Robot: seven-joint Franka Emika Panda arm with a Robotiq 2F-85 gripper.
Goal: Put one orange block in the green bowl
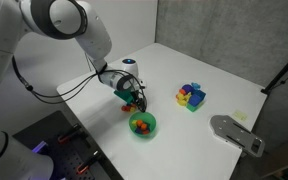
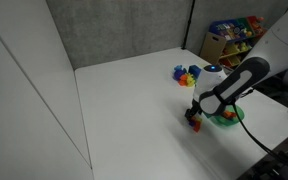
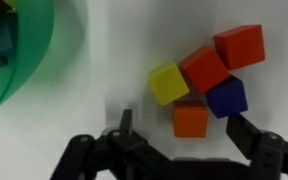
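Note:
In the wrist view an orange block lies on the white table between the two open fingers of my gripper. It touches a yellow cube, a red-orange cube and a dark blue cube; another red cube lies beyond. The green bowl fills the upper left of the wrist view. In both exterior views the gripper is low over the cluster, right next to the green bowl, which holds small blocks.
A pile of coloured blocks stands farther back on the table. A grey flat device lies near a table corner. A shelf of coloured toys stands behind the table. The table edge runs close to the bowl.

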